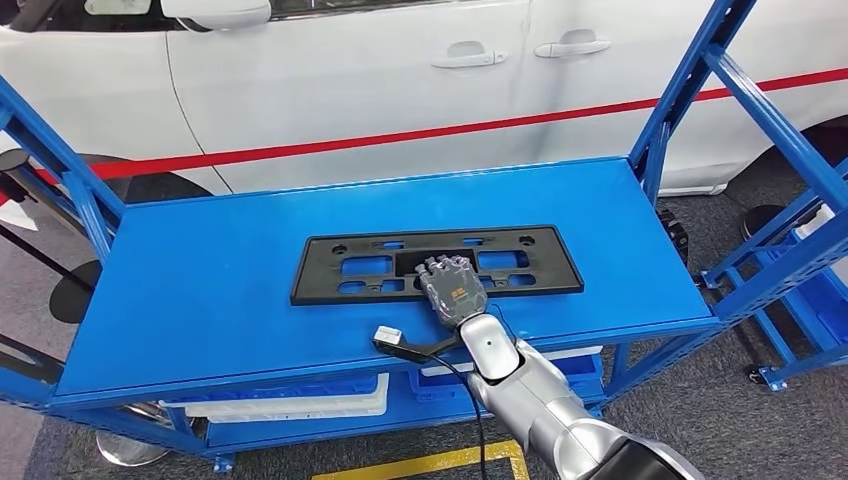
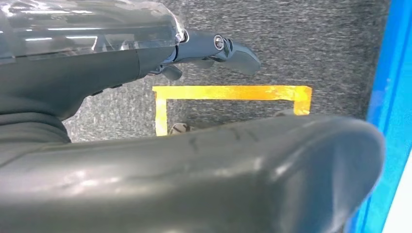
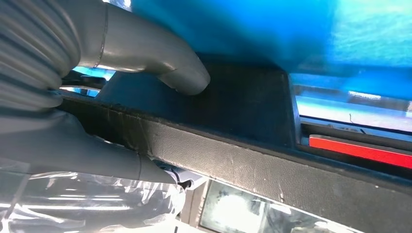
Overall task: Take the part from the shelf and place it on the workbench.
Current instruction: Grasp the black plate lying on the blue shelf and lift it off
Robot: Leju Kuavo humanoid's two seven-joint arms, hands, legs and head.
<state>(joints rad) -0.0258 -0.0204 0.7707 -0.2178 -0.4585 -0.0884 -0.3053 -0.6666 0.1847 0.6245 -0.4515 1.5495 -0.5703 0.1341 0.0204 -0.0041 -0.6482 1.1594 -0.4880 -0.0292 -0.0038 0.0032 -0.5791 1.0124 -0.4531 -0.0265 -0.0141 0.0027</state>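
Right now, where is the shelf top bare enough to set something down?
Bare blue shelf top lies left of the black part, between it and the left uprights. A band behind the part and a patch at its right end are also free. The middle front is crowded: the right hand is on the part.

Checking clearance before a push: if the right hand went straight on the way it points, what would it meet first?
The right hand already grips the black part; beyond its far edge lies bare blue shelf, seemingly free.

car workshop | white car [image 1: 400,70] | blue steel shelving [image 1: 700,90] | floor tape [image 2: 228,92]
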